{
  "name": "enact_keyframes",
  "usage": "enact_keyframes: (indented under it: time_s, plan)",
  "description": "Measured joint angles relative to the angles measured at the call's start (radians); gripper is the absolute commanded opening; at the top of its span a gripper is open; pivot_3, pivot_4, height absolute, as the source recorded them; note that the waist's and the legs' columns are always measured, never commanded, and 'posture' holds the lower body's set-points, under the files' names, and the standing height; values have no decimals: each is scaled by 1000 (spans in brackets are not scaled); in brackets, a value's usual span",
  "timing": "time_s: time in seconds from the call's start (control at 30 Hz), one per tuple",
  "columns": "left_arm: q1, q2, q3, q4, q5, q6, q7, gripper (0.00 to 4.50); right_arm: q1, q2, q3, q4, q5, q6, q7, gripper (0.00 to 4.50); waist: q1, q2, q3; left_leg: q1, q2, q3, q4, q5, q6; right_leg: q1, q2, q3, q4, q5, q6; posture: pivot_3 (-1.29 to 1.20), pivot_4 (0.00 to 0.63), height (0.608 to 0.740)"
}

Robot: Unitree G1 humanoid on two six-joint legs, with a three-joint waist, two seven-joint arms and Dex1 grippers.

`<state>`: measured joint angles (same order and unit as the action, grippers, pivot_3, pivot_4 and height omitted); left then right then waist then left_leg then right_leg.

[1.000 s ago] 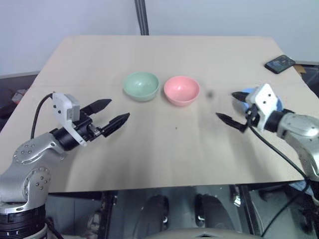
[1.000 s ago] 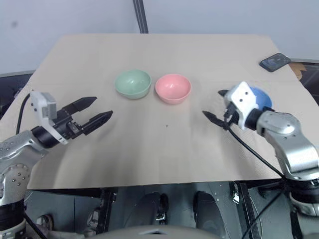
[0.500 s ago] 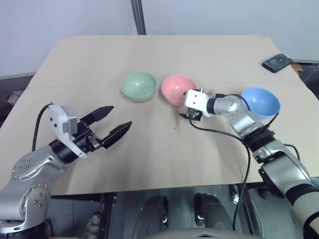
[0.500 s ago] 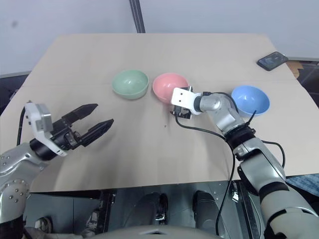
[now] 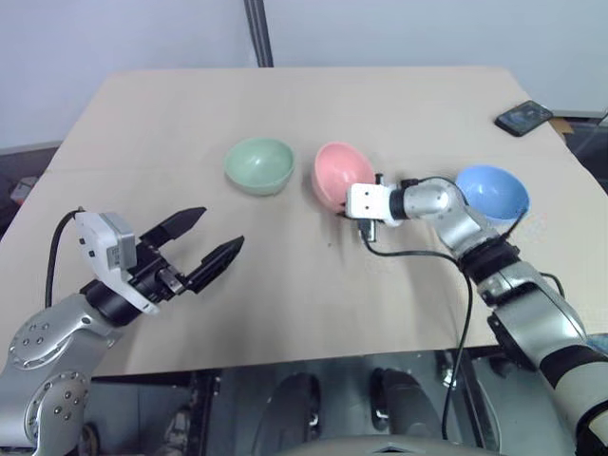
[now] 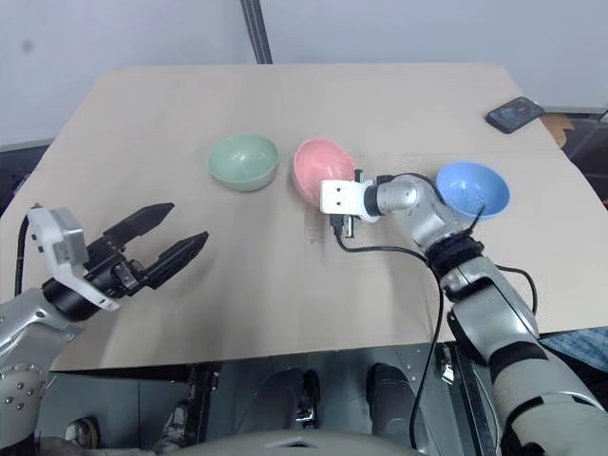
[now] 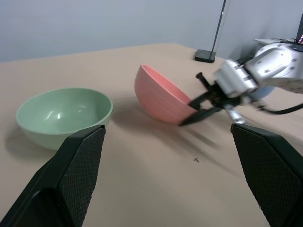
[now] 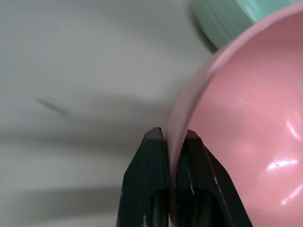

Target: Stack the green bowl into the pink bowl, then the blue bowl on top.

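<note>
Right gripper (image 8: 172, 142) now clamped on pink bowl (image 5: 340, 176) rim, tipping it; left gripper (image 5: 216, 240) spread, idle; green bowl (image 5: 257, 165) unstacked.

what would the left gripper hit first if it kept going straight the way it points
Probably the pink bowl, tipped on edge in the right gripper. The open left gripper frames it centrally, the green bowl just off-line; depth is unclear.
</note>
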<state>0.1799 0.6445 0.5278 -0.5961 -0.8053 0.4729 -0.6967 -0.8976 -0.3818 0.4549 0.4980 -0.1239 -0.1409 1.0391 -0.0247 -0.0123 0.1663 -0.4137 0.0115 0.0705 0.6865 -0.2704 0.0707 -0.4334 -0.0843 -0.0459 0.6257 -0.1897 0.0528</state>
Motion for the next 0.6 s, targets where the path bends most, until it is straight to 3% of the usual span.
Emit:
enact_keyframes:
  time_s: [0.17,0.27,0.47,0.53,0.6]
  plan:
    - [-32,15,-33,29,79,0,44,4500,165,-156,6,-420,68,243,177,32,16,0,0,0,-1,-1,0,0,0,1,-1,-2,0,0,0,0,150,740]
    - [-70,21,-68,67,127,-6,50,4500,214,-178,28,-548,54,377,198,1065,9,0,0,3,0,1,0,0,0,1,0,-1,1,-2,-4,0,150,740]
    - [-114,38,-106,108,198,-18,56,4500,235,-177,42,-600,26,486,160,3597,14,0,0,1,-1,0,0,0,0,1,-1,-1,0,0,-1,0,150,740]
    - [-129,70,-146,113,286,-7,105,4500,254,-171,9,-654,38,556,121,4407,18,0,0,0,-1,-1,0,0,0,1,-1,-2,0,0,-1,0,150,740]
    - [-147,90,-167,117,342,7,136,4500,265,-173,-36,-707,70,621,106,4463,19,0,0,0,-1,-1,0,0,0,0,-1,-2,0,0,0,0,150,740]
